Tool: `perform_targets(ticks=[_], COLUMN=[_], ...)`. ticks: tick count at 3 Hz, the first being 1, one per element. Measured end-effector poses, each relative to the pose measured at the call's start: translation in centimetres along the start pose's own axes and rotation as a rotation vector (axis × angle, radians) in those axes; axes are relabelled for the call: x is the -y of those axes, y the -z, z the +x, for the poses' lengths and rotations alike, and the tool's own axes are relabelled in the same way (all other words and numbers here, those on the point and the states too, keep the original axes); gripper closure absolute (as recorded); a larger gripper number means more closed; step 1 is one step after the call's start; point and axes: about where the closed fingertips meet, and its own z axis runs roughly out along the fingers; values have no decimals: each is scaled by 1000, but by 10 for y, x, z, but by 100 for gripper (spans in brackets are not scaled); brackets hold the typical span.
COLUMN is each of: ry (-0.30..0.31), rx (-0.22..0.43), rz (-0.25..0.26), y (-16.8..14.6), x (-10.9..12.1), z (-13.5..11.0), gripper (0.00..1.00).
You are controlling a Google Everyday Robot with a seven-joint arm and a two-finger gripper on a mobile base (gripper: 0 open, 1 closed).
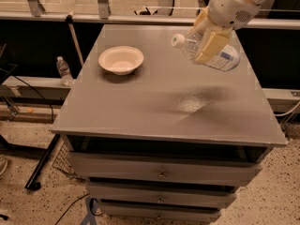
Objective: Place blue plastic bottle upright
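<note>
The gripper (206, 43) sits in the upper right of the camera view, at the end of a white arm (234, 3) that comes in from the 1 o'clock corner. Its cream fingers (212, 42) are pinched around the middle of the blue plastic bottle (227, 58), one finger across the near side and the other showing behind it.

The bottle is held off the table (140, 111), over the far right part of the top. It is tilted, close to lying on its side. Its white cap (177, 40) points toward 10 o'clock and its base toward 4 o'clock. The white-and-blue label shows just past the near finger on the base side. A dark shadow with a bright patch (194, 102) lies on the table top at 6 o'clock from the bottle.

At 9 o'clock from the gripper, well apart from it, a cream bowl (121, 60) stands upright on the far left part of the table. Drawers (161, 172) run below the top. Beyond the table's left edge, a small clear bottle (63, 71) stands upright on a low ledge.
</note>
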Motion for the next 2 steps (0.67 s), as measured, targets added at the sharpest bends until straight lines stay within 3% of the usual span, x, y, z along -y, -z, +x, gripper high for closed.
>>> perform_targets(ticks=[1,2], ry=[-111,-187], rx=[100,198], rz=[92,134], y=[10,18], x=[8,14], z=[-8,-12], gripper=[100,100])
